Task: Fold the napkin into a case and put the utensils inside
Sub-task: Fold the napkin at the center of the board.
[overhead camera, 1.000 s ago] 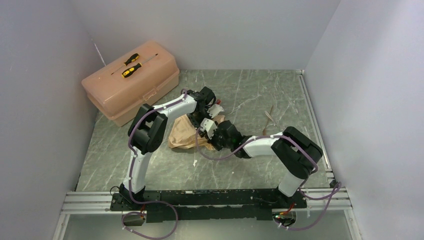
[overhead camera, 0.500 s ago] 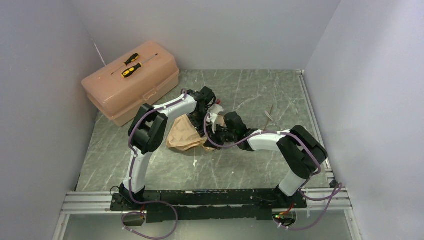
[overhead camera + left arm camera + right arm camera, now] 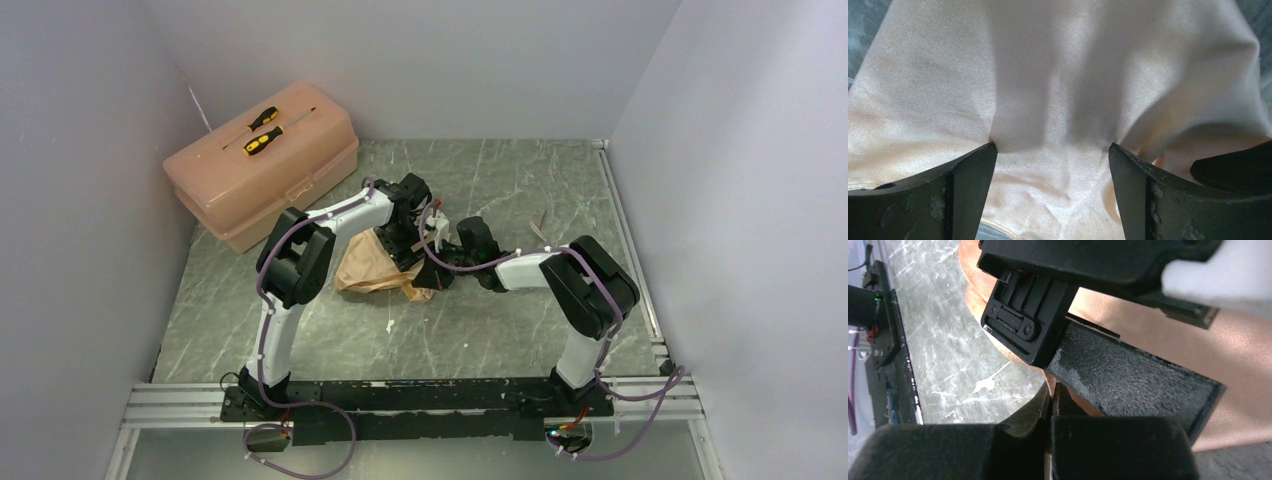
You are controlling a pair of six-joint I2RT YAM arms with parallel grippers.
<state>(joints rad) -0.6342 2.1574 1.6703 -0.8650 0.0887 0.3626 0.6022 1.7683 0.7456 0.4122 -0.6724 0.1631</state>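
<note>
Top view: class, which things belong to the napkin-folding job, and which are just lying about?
Job: napkin, utensil.
Lying about: toolbox, two screwdrivers.

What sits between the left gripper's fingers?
Only the napkin: its satin fills the gap of the open left gripper, shown in the left wrist view.
</note>
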